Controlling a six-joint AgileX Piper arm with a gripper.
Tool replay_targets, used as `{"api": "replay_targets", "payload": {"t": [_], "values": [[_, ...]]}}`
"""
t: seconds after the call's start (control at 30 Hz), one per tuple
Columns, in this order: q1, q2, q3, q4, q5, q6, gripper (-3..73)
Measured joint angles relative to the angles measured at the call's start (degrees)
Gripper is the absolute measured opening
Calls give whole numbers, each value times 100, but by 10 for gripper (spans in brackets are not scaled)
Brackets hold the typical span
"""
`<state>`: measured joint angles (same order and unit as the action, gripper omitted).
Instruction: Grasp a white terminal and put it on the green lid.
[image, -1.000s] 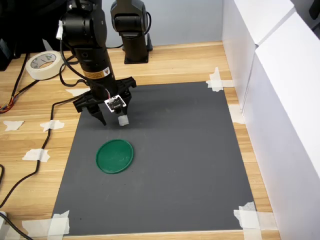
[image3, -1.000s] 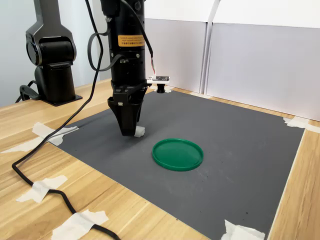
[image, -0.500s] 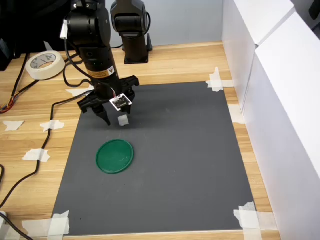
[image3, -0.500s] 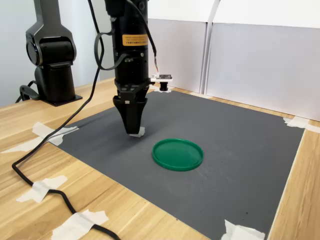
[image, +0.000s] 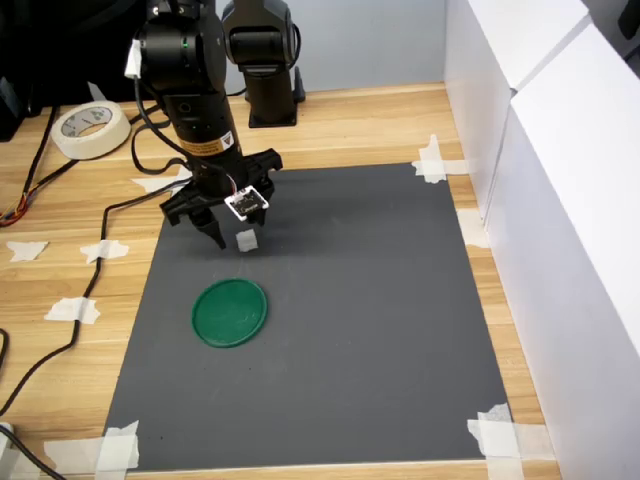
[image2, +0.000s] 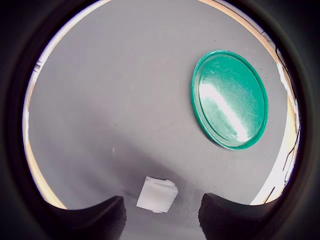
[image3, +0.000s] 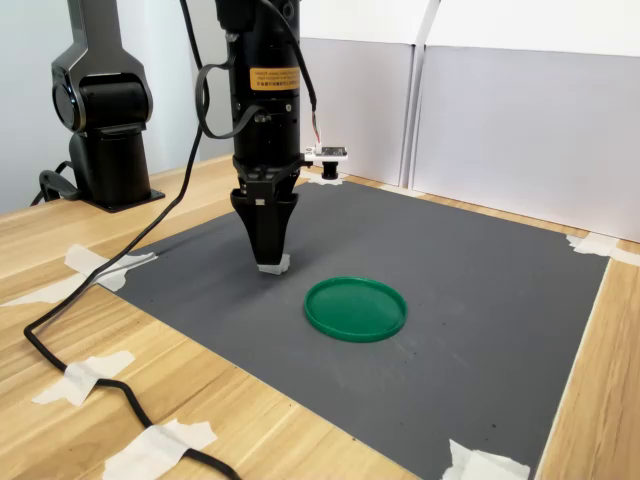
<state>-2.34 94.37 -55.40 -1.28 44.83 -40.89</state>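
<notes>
The black gripper (image: 228, 236) points straight down over the dark grey mat (image: 380, 330) taped to the wooden desk (image: 340, 125). Its two fingers (image2: 97, 217) are spread, and the tiny white blocky plastic terminal (image2: 157, 194) lies on the mat in the gap between them; in the wrist view neither finger clearly touches it. In the first exterior view the terminal (image: 245, 240) shows just beside the fingertips, and in the second exterior view it (image3: 277, 264) peeks out at the foot of the gripper (image3: 266, 262).

Compared with a second ago, the arm has shifted a little toward the first exterior view's right and stands more upright, while the terminal sits in about the same spot on the mat.

The flat round dark green plastic lid (image: 230, 312) rests on the mat near the terminal but apart from it, nearer the camera in the first exterior view and toward the second exterior view's right (image3: 355, 308). It has not moved. A roll of cream tape (image: 90, 128) sits on the desk at the first exterior view's far left.
</notes>
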Motion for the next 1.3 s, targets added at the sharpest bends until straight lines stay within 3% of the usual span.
{"api": "replay_targets", "payload": {"t": [0.63,1.3], "values": [[0,217,0,0,17,-542,622],[0,342,0,18,22,-596,621]]}}
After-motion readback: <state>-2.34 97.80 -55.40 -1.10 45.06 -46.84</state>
